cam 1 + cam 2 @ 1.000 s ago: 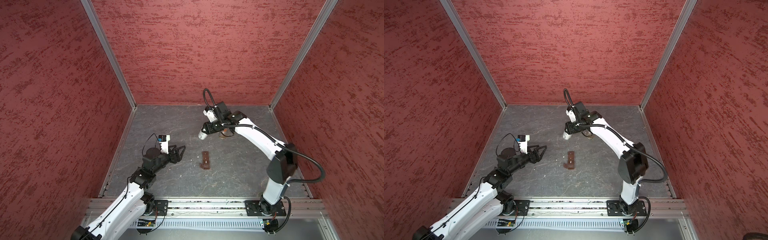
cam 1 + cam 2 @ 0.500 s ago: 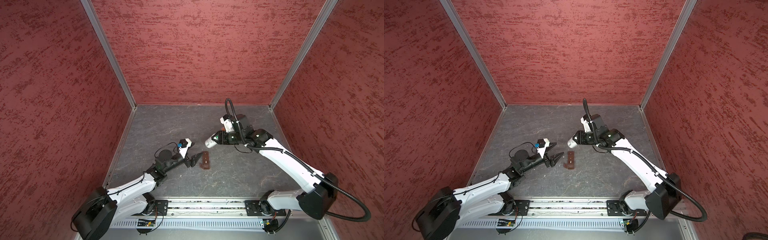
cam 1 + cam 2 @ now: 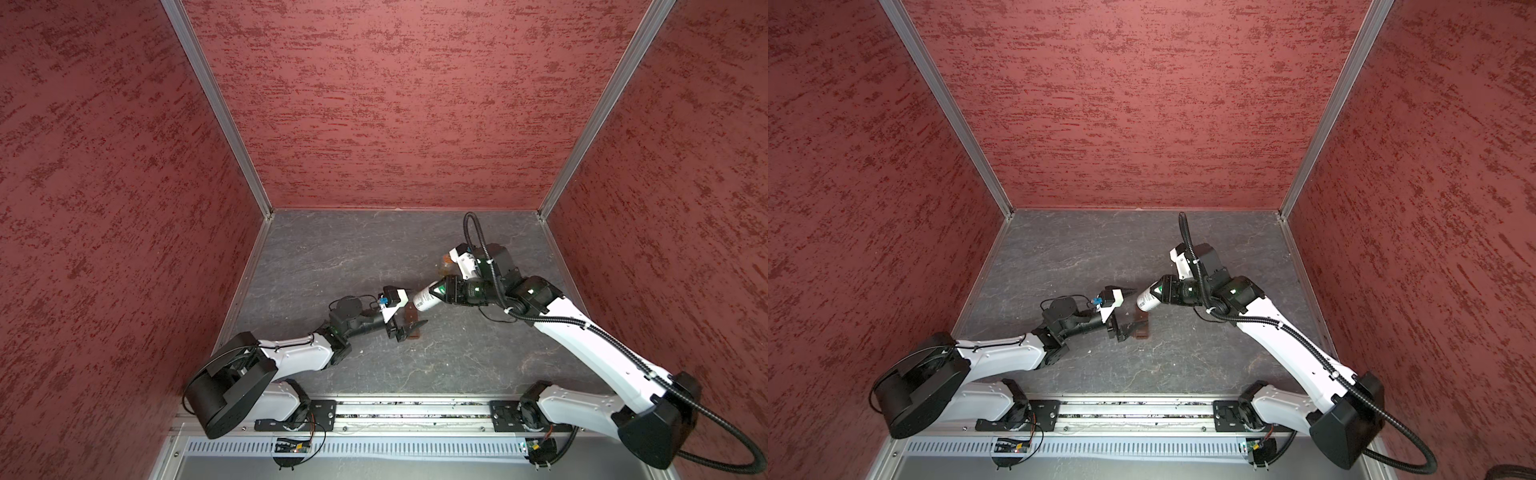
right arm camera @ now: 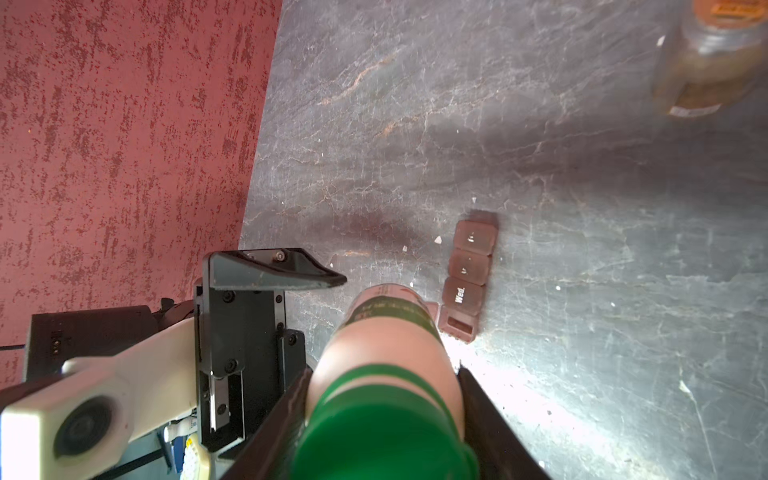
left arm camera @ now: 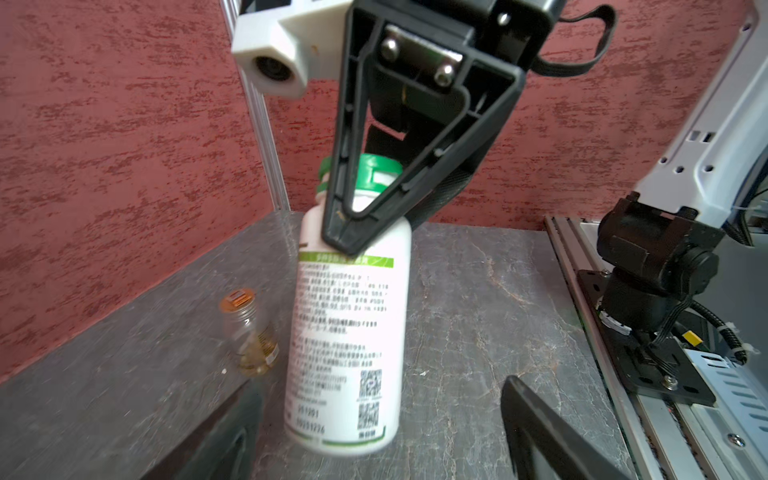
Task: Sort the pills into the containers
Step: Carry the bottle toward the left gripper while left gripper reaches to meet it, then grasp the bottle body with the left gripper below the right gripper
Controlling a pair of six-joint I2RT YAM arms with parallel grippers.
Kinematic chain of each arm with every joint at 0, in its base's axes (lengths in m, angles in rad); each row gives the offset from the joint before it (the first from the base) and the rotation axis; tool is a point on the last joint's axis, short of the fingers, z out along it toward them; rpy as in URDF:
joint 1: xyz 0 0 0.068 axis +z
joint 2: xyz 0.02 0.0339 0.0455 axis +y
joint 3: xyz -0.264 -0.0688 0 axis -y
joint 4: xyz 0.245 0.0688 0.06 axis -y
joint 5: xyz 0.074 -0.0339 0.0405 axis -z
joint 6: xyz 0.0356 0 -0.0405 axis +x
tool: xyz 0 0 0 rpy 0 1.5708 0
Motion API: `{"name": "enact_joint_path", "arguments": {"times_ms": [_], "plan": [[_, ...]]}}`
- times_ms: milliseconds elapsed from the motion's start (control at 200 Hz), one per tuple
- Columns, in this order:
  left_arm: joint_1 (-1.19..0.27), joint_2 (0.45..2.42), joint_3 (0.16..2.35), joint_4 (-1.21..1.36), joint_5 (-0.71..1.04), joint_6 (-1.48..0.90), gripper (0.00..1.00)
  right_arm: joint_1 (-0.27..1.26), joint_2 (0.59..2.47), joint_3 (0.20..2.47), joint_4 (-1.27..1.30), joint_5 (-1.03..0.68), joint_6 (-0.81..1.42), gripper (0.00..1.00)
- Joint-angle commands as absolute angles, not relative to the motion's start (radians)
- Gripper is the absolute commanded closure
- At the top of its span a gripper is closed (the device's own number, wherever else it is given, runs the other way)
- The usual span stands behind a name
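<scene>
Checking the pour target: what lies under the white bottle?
The brown pill organizer lies on the table below the white bottle, near its base. The bottle hides part of it; pills inside cannot be seen.

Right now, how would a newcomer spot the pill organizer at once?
On the grey stone-look table, near its middle and close to the white green-capped bottle, lies the pill organizer. Unlike that bottle and the orange-lidded jar, it is a flat brown strip of cells, one marked Wed.

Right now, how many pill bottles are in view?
2. The white green-capped bottle is held by the right gripper near the pill organizer; the clear orange-capped bottle stands on the table farther back.
</scene>
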State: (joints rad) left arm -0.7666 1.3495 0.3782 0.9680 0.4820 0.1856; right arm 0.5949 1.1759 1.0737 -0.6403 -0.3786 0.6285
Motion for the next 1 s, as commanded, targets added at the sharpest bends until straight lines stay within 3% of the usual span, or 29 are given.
{"name": "enact_joint_path", "arguments": {"times_ms": [0,170,997], "plan": [[-0.784,1.400,0.400,1.058,0.505,0.217,0.11,0.601,1.149,1.059,-0.595,-0.409,0.662,0.68],[-0.786,1.457,0.401,1.134,0.505,0.201,0.13,0.601,1.138,1.044,-0.580,-0.438,0.677,0.68],[-0.785,1.537,0.461,1.105,0.551,0.215,0.45,0.602,1.121,1.000,-0.554,-0.501,0.656,0.68]]}}
